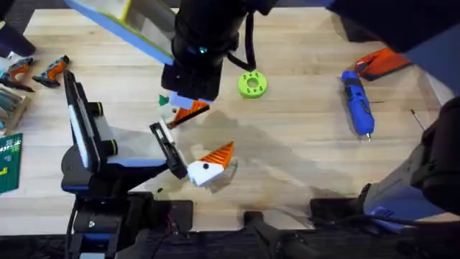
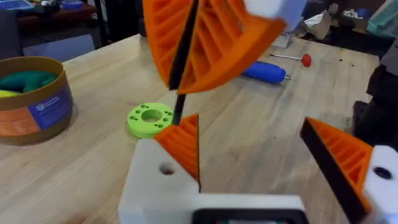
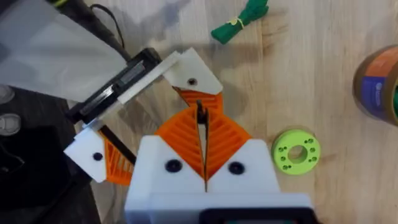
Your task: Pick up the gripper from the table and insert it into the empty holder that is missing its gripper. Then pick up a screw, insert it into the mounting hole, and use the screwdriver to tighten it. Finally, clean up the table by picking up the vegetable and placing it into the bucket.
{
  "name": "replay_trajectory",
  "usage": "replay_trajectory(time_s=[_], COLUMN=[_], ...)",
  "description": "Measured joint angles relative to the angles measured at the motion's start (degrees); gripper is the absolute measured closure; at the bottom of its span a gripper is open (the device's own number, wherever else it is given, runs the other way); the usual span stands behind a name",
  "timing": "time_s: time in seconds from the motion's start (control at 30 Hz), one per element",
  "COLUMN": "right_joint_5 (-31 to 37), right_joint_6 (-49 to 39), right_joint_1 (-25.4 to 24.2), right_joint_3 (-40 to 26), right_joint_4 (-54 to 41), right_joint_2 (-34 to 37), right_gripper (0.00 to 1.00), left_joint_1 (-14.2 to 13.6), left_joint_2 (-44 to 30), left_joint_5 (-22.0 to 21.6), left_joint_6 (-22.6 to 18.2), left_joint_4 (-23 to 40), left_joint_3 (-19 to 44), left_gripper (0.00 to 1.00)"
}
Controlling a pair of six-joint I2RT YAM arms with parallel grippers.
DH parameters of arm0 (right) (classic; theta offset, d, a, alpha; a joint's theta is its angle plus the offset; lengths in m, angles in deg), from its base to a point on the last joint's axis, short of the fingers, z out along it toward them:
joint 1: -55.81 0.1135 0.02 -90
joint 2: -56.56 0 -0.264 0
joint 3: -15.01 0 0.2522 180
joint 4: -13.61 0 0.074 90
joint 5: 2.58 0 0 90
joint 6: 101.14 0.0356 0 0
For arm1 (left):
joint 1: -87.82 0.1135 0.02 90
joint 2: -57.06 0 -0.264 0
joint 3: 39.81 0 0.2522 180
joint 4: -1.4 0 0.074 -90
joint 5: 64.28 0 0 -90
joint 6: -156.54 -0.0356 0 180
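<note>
From where I stand, the right claw is pinched shut, its orange pads closed on a thin black strip. I take that strip to be a thin rod, separate from the orange gripper piece. The piece sits on top of the white holder, which is one finger of the left claw. That claw is spread wide with nothing between its fingers.

The worry is the seating. The hold is narrow, on a thin rod, so a push that is slightly off line could twist the rod, jam it crooked, or pop it loose onto the counter. If the right claw lets go before the rod is fully home, it may tip out.

The vegetable lies on the wood nearby, apart from the bucket. The screwdriver lies well off to the side.
</note>
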Motion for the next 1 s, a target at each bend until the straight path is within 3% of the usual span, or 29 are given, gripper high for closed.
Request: replay_trajectory(time_s=[1.0], right_joint_5=[-1.94], right_joint_6=[0.0], right_joint_1=[0.37], right_joint_3=[0.0], right_joint_4=[1.14], right_joint_2=[2.23], right_gripper=[0.995], left_joint_1=[0.02], left_joint_2=[-0.02], left_joint_5=[0.0], left_joint_6=[0.0], left_joint_4=[0.0], left_joint_3=[0.0], left_gripper=[0.015])
